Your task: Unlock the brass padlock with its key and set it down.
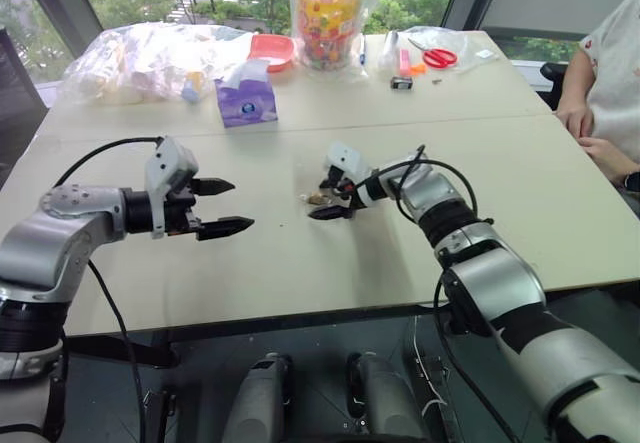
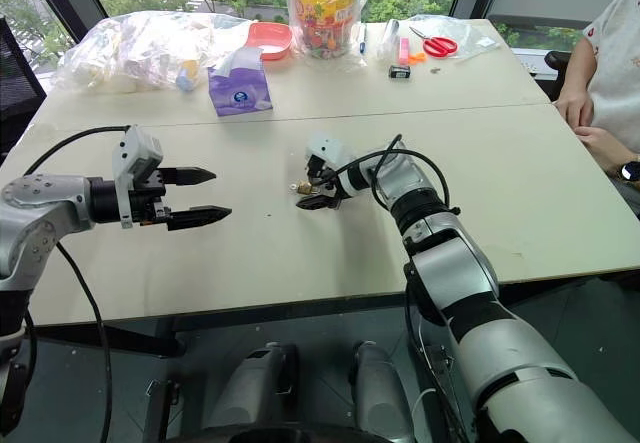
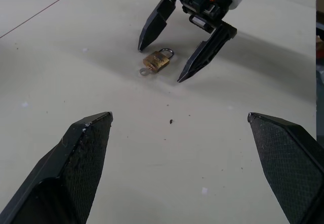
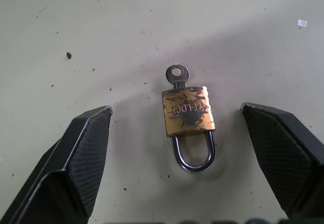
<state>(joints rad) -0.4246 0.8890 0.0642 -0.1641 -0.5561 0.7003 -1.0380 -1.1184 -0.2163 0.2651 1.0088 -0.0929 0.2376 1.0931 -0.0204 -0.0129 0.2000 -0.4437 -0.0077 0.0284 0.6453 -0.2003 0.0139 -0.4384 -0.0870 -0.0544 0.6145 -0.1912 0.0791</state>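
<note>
Just one brass padlock [image 4: 188, 111], one key [image 4: 177, 75], flat on table [image 1: 300, 263].

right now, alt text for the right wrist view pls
A small brass padlock with a silvery shackle lies flat on the pale table, its silver key in the keyhole. The right gripper is open, one black finger either side, not touching it.

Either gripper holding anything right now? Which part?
Nothing held. The small brass padlock with silver key lies on the table between the open right gripper; left gripper open, empty.
</note>
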